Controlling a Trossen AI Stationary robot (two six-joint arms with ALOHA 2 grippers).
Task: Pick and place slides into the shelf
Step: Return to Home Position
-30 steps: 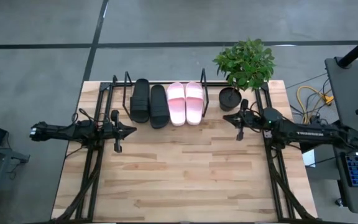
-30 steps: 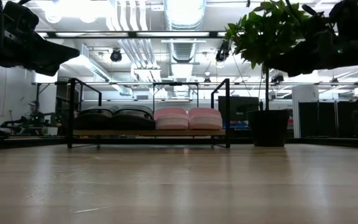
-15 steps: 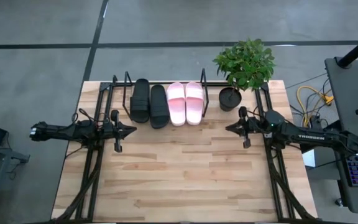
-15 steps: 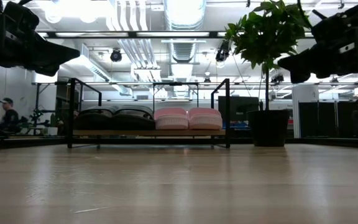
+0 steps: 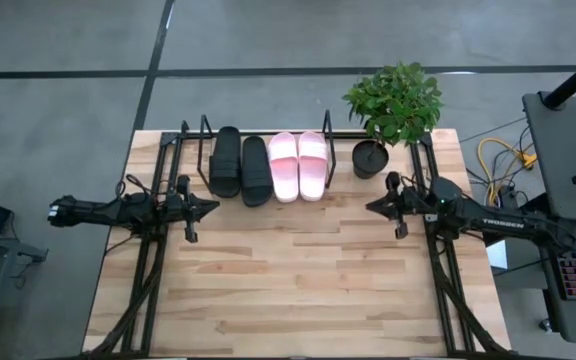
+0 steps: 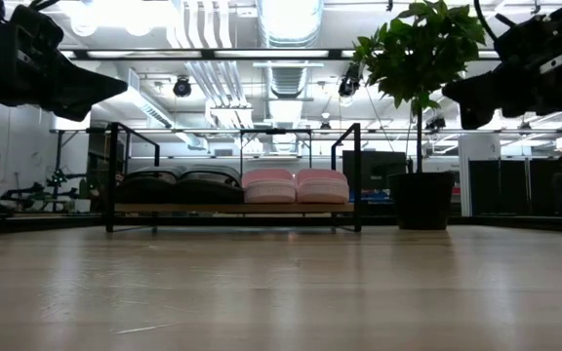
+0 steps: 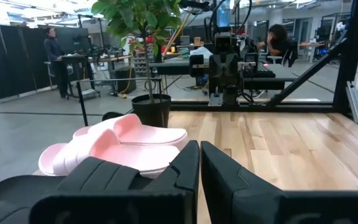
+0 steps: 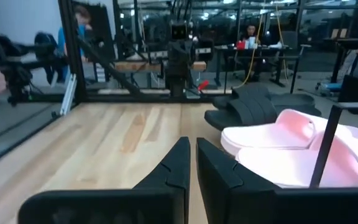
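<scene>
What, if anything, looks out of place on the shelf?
Only a small thing: on the shelf, the black slide next to the pink pair sits slightly further forward than the other black slide. Nothing spilled or damaged.

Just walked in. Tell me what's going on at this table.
The job looks done. All four slide sandals sit side by side on the low black-rod shelf with a wooden board at the far edge of the light wooden table: the matte black pair on the left, the pale pink pair on the right, beside a potted green plant. The left gripper and right gripper hover at the table's sides, both shut and empty.
</scene>
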